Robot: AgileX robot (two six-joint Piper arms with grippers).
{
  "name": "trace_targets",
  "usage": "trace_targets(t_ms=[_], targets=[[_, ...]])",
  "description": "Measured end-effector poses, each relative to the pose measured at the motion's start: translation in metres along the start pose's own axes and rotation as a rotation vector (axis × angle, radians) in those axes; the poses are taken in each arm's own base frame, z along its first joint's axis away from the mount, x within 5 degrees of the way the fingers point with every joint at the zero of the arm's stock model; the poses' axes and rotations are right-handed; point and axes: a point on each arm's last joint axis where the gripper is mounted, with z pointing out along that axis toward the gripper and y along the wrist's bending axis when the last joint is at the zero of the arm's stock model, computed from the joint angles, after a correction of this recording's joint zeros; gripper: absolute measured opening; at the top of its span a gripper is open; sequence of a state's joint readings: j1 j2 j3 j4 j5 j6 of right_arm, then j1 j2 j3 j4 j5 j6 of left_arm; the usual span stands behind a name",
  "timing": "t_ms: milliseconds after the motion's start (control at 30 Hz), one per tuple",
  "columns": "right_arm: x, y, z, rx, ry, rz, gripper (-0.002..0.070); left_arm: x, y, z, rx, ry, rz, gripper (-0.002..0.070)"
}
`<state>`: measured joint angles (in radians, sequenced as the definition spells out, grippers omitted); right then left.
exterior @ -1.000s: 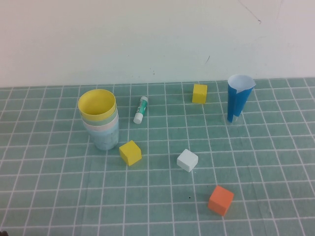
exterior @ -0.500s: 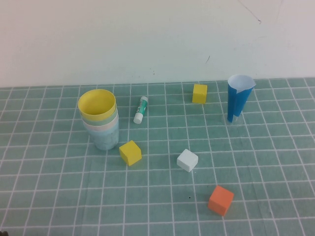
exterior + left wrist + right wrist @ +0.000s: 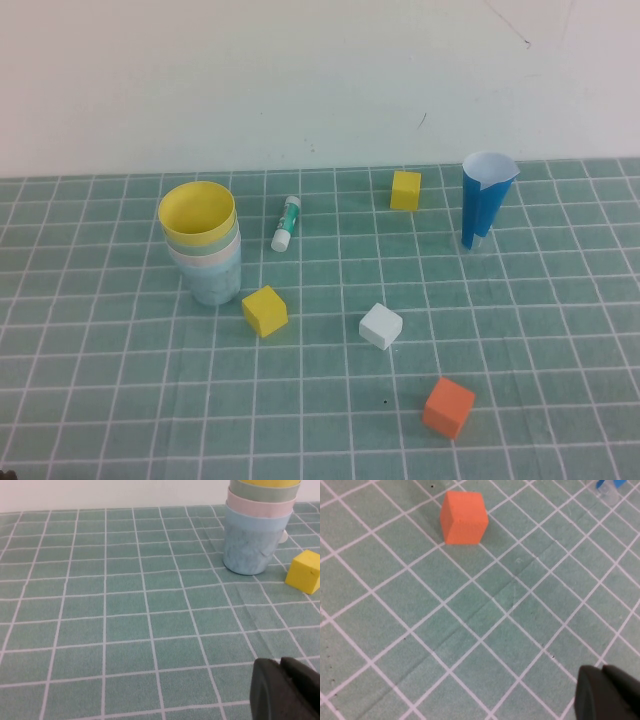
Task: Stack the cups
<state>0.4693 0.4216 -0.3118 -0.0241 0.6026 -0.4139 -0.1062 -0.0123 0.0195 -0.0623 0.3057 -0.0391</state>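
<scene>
yellow cup [image 3: 197, 210] nested in a pale green [image 3: 200, 238], a pink [image 3: 203, 256] and a light blue marbled cup [image 3: 212, 282]; surface [image 3: 520, 330] green with a white grid; cubes yellow [image 3: 265, 310], white [image 3: 381, 326], orange [image 3: 449, 407]; dark-blue cone [image 3: 486, 205], white inside

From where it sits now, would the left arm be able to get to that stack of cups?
Probably yes. The left gripper, shut, sits well above bare mat, and nothing lies between it and the stack of cups; the yellow cube is off to the side.
</scene>
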Motion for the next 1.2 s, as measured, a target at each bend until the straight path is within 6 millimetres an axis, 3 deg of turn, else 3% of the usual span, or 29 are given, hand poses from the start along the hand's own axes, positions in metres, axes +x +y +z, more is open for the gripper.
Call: trace_targets(t_ms=[167,467,633,833,1200], targets=[[0.002,-0.003,-0.009,0.061,-0.041,0.022,-0.0001,0.000,0.000,0.000,0.000,0.000,0.000,-0.0002],[0.022,-0.006,-0.035,0.382,-0.154,0.134,-0.0001,0.000,0.000,0.000,0.000,0.002,0.000,-0.0002],[0.046,0.000,-0.018,0.498,-0.163,0.176,-0.0001,0.000,0.000,0.000,0.000,0.002,0.000,-0.0002],[0.072,0.011,0.014,0.459,-0.140,0.228,-0.0001,0.000,0.000,0.000,0.000,0.002,0.000,-0.0002],[0.071,0.010,0.014,0.468,-0.176,0.241,-0.0001,0.000,0.000,0.000,0.000,0.002,0.000,-0.0002]])
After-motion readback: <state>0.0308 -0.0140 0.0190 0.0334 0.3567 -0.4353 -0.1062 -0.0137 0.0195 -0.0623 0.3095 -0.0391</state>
